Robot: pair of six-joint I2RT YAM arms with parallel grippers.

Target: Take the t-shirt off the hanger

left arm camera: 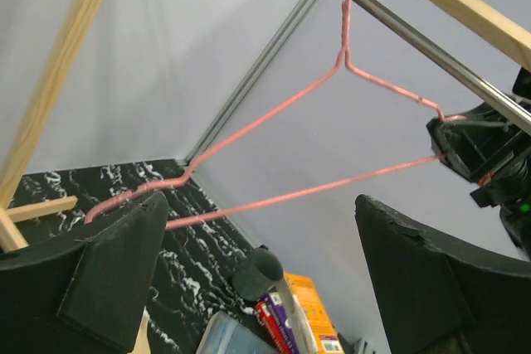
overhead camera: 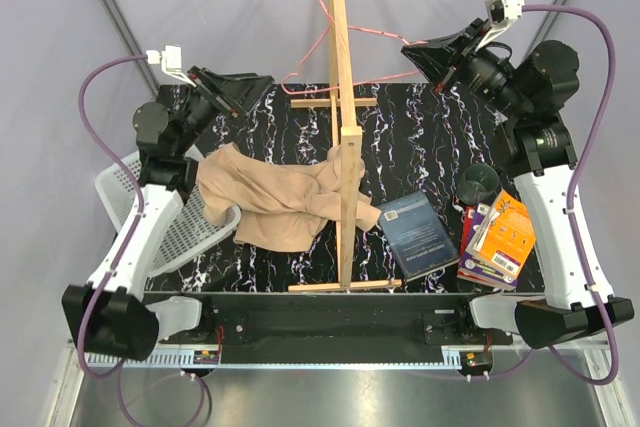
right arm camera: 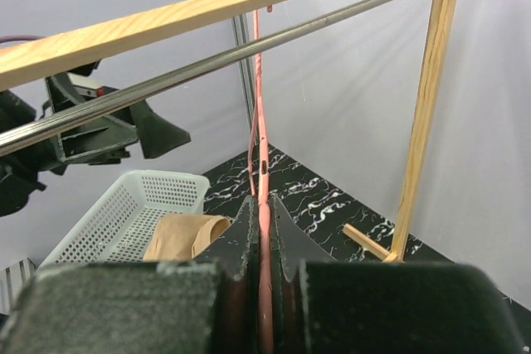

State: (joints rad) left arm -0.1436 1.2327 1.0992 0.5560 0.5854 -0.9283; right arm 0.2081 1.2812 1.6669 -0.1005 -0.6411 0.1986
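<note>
Risk: your right gripper (right arm camera: 263, 205) pinched the thin pink wire hanger (right arm camera: 259, 113), so a tug could tip the wooden rail stand (overhead camera: 338, 47); your left gripper (left arm camera: 259, 201) gaped empty.

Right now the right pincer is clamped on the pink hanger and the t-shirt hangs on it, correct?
Half right. The right pincer is clamped on the hanger, but the t-shirt lies crumpled on the table, off the hanger; the top external view shows it.
</note>
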